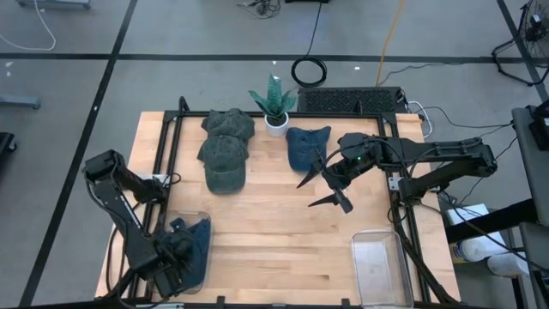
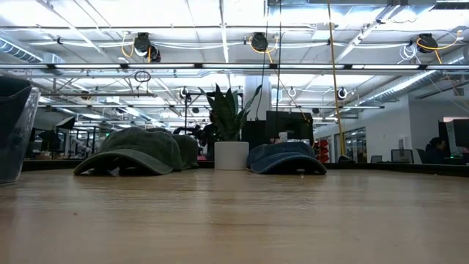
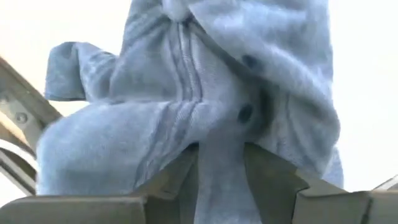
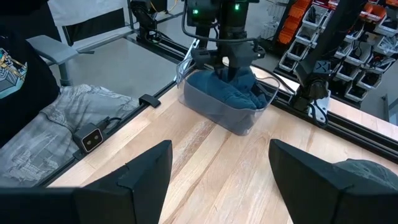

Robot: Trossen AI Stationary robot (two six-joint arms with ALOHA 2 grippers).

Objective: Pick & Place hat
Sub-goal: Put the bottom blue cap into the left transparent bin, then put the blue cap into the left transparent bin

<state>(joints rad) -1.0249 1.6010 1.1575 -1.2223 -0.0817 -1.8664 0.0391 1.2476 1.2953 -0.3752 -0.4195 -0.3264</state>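
The left gripper [image 1: 176, 253] is clamped on a blue hat [image 1: 193, 249] inside the clear bin [image 1: 199, 218] at the table's near-left corner. Three hats remain along the far edge; the right gripper [image 1: 322, 190] hovers with fingers apart.

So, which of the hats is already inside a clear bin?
The blue hat held by the left gripper sits in the left clear bin. The two green hats and the other blue hat lie on the table.

No readable text, label, brand or number anywhere.
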